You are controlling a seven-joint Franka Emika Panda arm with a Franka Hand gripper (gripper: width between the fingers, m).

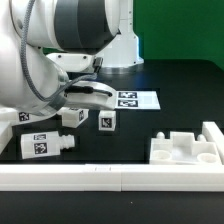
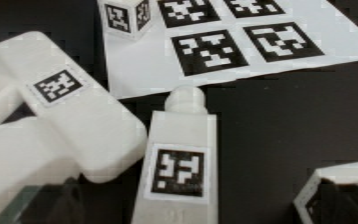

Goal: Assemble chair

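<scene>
**Pincer wide above the loose chair parts**

We see the pincer spread wide and gripping nothing. It hangs low over the dark worktop, near the marker board.

The chair is not joined, and its parts lie loose. Close below the pincer are a tagged block and a small cube. Nearer the exterior view's left, a pegged leg lies on its side. Well apart at that view's right sits a notched slab with its recesses facing up, just behind the long border rail.

All the parts are matt white plastic, blocky with softened edges, and most carry black-and-white square tags.

The wrist view adds close detail. A slim leg lies with its rounded peg tip at the marker board's edge. A tilted leg rests against a plain block. We can make out the pincer's dark fingertips there. Only the exterior view shows the rail and the whole slab.
</scene>
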